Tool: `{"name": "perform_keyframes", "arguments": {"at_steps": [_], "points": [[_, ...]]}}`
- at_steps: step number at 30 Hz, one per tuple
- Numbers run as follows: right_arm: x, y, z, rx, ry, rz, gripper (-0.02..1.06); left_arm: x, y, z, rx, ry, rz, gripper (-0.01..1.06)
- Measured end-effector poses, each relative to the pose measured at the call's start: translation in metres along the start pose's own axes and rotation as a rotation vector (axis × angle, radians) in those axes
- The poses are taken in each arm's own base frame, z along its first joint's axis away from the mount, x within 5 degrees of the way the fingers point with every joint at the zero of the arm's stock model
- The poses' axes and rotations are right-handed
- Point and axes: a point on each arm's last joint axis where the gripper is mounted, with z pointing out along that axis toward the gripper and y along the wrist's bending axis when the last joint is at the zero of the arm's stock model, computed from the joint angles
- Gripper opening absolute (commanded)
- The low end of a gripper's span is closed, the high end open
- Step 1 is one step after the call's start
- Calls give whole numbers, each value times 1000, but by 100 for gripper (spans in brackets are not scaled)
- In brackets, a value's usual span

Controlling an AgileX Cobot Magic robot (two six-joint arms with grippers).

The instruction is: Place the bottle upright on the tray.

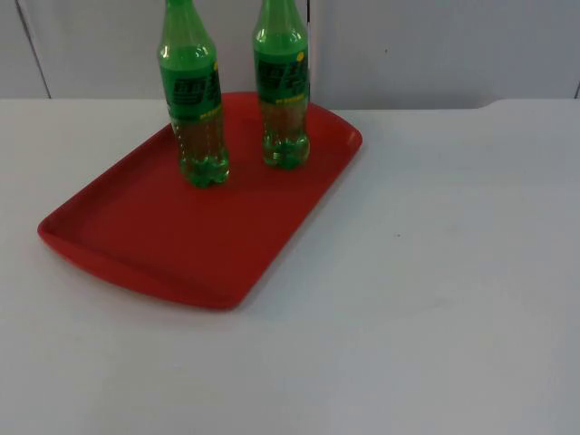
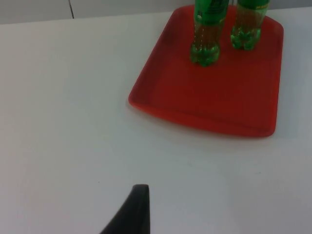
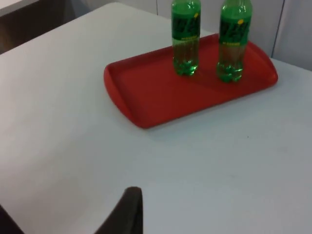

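Note:
Two green plastic bottles stand upright on a red tray (image 1: 145,236) at the table's back left, one (image 1: 192,100) left of the other (image 1: 282,91), a small gap between them. Both have green labels and a little clear liquid at the base. My left gripper (image 2: 136,209) hangs over bare table, well short of the tray (image 2: 219,107) and the bottle pair (image 2: 207,34). My right gripper (image 3: 129,212) also hangs over bare table, away from the tray (image 3: 146,92) and the bottles (image 3: 185,44). Nothing is seen in either gripper.
The white table (image 1: 435,299) stretches wide to the right of and in front of the tray. A grey partition wall (image 1: 435,45) closes the table's far edge just behind the bottles. The tray's front half holds nothing.

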Motion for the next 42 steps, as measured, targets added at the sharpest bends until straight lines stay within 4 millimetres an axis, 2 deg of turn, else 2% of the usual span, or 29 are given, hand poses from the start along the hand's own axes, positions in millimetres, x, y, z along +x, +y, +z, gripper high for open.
{"name": "perform_keyframes", "arguments": {"at_steps": [7,11,22,42], "points": [[19,-1,-27,6,-38,-13,105,0,0,0,0,0,0,105],[26,-1,-33,6,-25,-13,105,0,0,0,0,0,0,105],[40,-3,-25,24,76,-24,105,0,0,0,0,0,0,105],[41,-3,-24,26,85,-25,105,0,0,0,0,0,0,105]]}}
